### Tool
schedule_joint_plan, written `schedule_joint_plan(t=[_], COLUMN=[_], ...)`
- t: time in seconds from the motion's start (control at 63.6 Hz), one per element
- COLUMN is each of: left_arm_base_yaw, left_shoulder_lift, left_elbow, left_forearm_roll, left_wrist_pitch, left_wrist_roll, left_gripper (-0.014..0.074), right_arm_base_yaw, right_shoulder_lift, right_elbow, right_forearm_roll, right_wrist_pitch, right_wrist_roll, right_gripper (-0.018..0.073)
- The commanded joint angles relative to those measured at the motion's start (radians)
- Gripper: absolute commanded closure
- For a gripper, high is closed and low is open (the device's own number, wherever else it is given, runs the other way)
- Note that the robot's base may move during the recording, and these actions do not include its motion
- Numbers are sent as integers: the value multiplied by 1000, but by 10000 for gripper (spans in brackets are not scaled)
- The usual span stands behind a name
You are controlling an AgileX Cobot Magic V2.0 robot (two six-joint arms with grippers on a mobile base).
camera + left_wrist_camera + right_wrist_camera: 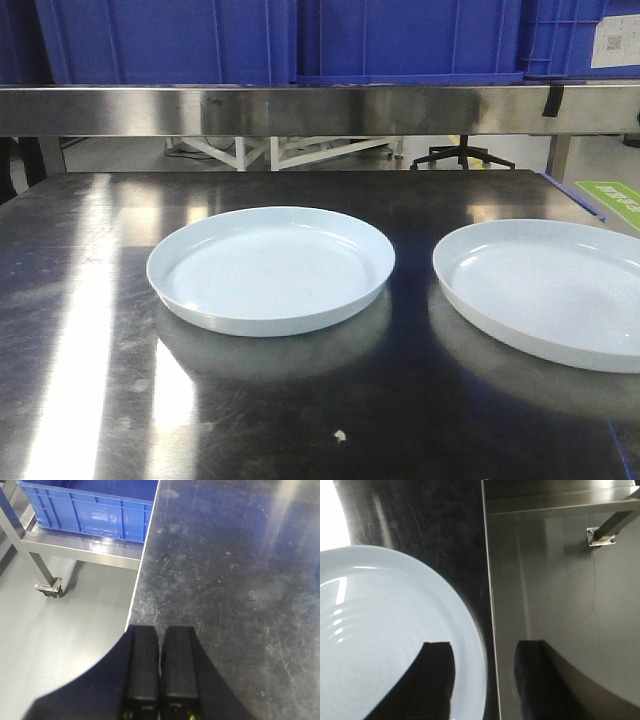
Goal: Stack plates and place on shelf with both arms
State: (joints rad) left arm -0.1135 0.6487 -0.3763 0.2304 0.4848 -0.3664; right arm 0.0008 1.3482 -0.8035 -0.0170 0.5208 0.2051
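The dark steel bench was seen below the shelf, set behind it and loaded with blue crates; one plate was laid at the bench's middle, the second plate near its right edge, apart; the left claw was closed tight, empty, over the bench's left edge; the right claw was spread wide, gripping nothing, astride the bench's right edge.

Blue crates, scratched dark steel tabletop, grey floor
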Motion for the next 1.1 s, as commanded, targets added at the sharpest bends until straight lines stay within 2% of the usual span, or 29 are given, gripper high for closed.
schedule_joint_plan(t=[0.0,0.409,0.488,0.551,0.645,0.708,0.897,1.023,1.086], left_arm_base_yaw=[3,3,3,3,3,3,3,3,3], left_shoulder_lift=[-4,-4,-4,-4,-4,-4,-4,-4,-4], left_elbow=[-28,-28,-28,-28,-28,-28,-28,-28,-28], left_forearm_roll=[9,9,9,9,9,9,9,9,9], left_wrist_pitch=[-60,-60,-60,-60,-60,-60,-60,-60,-60], left_wrist_roll=[-12,-12,-12,-12,-12,-12,-12,-12,-12], left_gripper=[500,500,500,500,500,500,500,500,500], right_arm_base_yaw=[-3,-3,-3,-3,-3,-3,22,95,161], right_shoulder_lift=[8,117,122,113,79,54,-23,-24,-11], right_elbow=[-38,-38,-38,-38,-56,-83,-200,-282,-318], right_forearm_roll=[-2,-2,-2,-2,-3,-3,-3,-3,-3], right_wrist_pitch=[-51,-67,-71,-91,-109,-106,-65,-38,-36], right_wrist_roll=[-3,-3,-3,-3,-3,-3,-3,-3,-3], right_gripper=[148,169,251,383,522,497,503,503,503])
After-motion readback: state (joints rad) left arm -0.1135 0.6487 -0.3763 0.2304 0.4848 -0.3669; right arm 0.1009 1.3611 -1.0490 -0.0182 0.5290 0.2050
